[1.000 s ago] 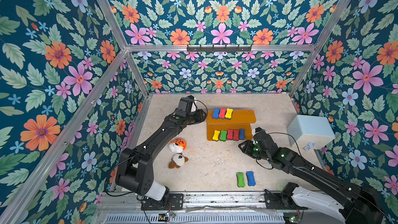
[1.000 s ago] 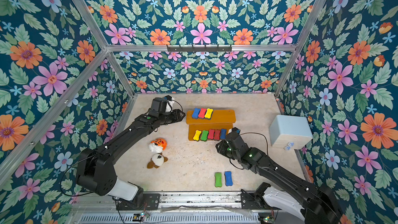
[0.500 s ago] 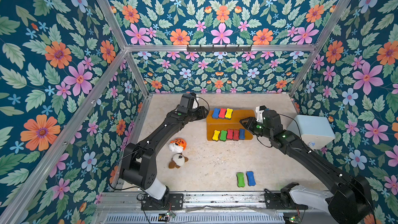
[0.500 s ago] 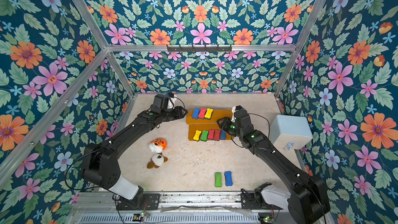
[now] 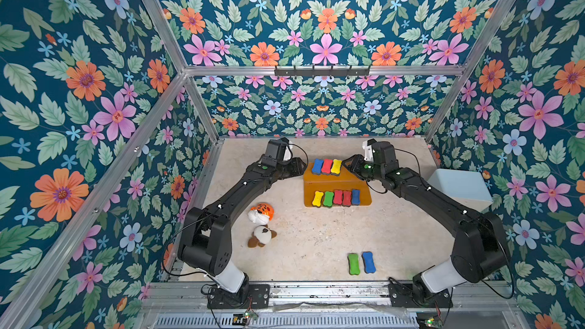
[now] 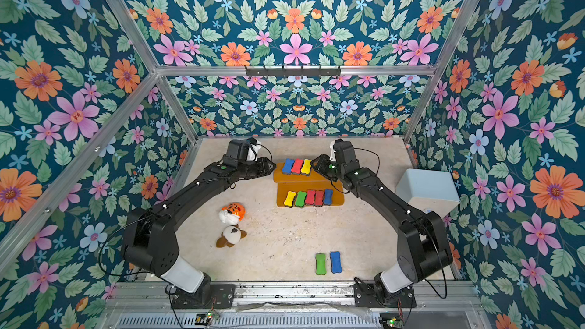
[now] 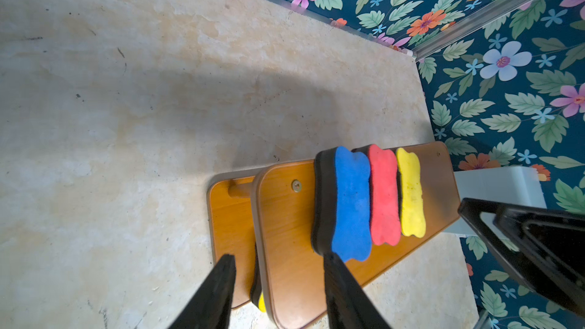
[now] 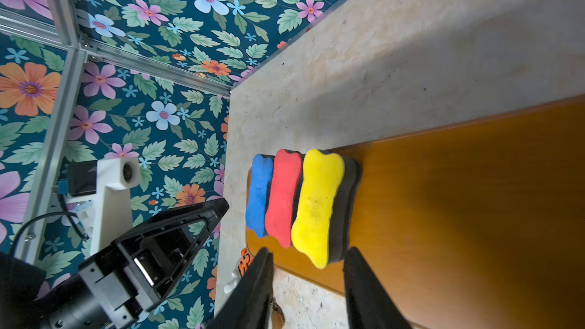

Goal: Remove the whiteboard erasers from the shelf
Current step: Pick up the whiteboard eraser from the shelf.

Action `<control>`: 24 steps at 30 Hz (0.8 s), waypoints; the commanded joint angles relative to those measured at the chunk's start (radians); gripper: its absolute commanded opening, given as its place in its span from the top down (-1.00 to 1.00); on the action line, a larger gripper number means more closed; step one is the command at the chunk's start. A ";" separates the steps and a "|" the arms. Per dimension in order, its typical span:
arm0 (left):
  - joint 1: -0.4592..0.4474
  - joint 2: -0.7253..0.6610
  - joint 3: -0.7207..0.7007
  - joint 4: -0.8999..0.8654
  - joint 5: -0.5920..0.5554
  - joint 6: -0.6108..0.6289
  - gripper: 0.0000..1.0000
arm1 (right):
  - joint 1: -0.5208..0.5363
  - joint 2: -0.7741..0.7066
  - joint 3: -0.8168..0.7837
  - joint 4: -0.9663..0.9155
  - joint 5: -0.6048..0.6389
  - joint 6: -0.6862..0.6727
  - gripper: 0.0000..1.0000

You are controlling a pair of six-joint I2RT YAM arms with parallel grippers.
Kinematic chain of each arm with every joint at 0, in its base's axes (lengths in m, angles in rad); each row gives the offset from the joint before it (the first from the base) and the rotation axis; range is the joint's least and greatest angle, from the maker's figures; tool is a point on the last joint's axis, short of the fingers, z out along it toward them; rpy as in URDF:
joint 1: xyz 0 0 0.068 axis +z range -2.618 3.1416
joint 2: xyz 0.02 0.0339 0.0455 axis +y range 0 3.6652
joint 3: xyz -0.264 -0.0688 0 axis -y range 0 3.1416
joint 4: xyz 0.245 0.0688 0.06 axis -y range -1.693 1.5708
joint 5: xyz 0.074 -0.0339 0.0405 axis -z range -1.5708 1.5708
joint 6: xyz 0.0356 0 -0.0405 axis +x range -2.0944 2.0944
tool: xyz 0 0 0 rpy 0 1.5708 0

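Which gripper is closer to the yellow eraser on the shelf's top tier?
Right. The right gripper sits just short of the yellow eraser; the left gripper is at the row's other end, beside the blue eraser.

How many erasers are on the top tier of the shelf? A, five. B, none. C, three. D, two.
C: the blue eraser, red eraser and yellow eraser lie side by side on the top tier of the shelf.

Lab robot cell: aluminium frame [image 5: 221, 70], floral-papered walls [image 5: 79, 121].
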 commanded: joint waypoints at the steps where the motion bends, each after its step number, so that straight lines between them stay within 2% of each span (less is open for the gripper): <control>1: 0.003 -0.004 -0.004 0.000 0.014 0.017 -0.01 | -0.001 0.026 0.015 -0.001 -0.011 -0.016 0.16; 15: 0.010 0.009 -0.017 0.005 0.035 0.016 -0.01 | 0.002 0.093 0.031 0.018 -0.038 -0.011 0.22; 24: 0.013 0.012 -0.017 0.006 0.042 0.015 -0.01 | 0.000 0.142 0.030 0.015 -0.038 -0.023 0.37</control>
